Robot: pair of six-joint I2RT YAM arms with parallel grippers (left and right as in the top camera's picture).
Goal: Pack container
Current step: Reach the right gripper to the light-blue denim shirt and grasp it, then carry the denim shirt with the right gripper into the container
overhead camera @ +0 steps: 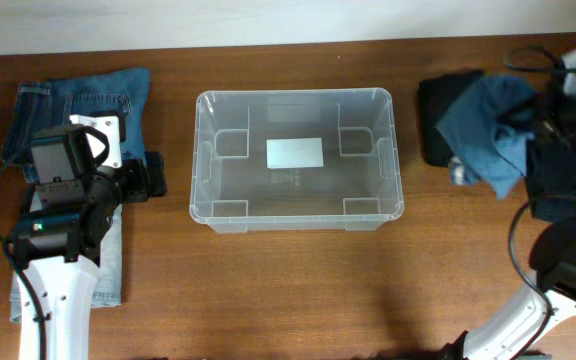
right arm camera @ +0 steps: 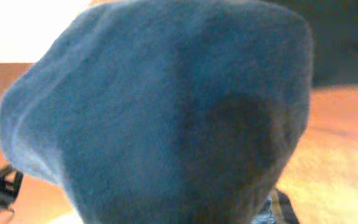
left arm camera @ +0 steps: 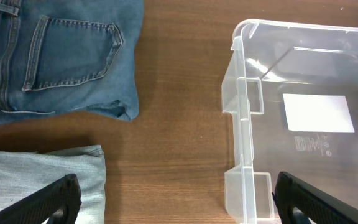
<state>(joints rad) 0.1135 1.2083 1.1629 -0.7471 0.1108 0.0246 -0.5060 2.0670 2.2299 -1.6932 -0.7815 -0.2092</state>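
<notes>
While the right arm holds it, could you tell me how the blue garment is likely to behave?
The blue garment will probably stay floppy, since it hangs crumpled in soft folds. It looks thin, so likely light for its size. It should clear the black clothing beneath it, as it is held well above.

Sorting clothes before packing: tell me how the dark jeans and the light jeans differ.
Colour: the dark jeans are mid-blue, the light jeans pale. Place: the dark jeans lie farther back, the light jeans nearer the front. Detail: a back pocket shows on the dark jeans, none on the light jeans. Both are denim, left of the container.
</notes>
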